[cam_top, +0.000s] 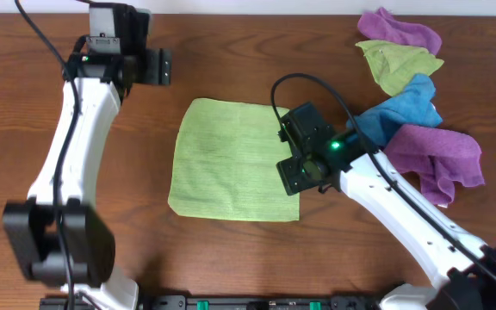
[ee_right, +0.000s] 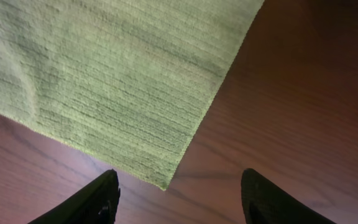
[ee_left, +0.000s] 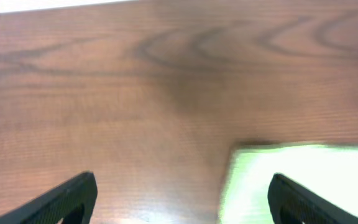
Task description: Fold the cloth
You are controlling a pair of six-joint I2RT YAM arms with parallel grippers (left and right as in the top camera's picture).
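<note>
Grained wooden table (cam_top: 231, 52) bears the square, ribbed lime cloth (cam_top: 231, 164); left gripper (ee_left: 182, 186) and right gripper (ee_right: 179, 180) both gape, empty

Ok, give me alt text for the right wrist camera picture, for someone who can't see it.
A lime-green cloth lies flat on a brown wooden table, one corner pointing down toward the camera. The right hand is open, its two black fingers at the bottom edge on either side of that corner.

Plain lime-green cloth (cam_top: 231, 159), seemingly fine-ribbed
</note>
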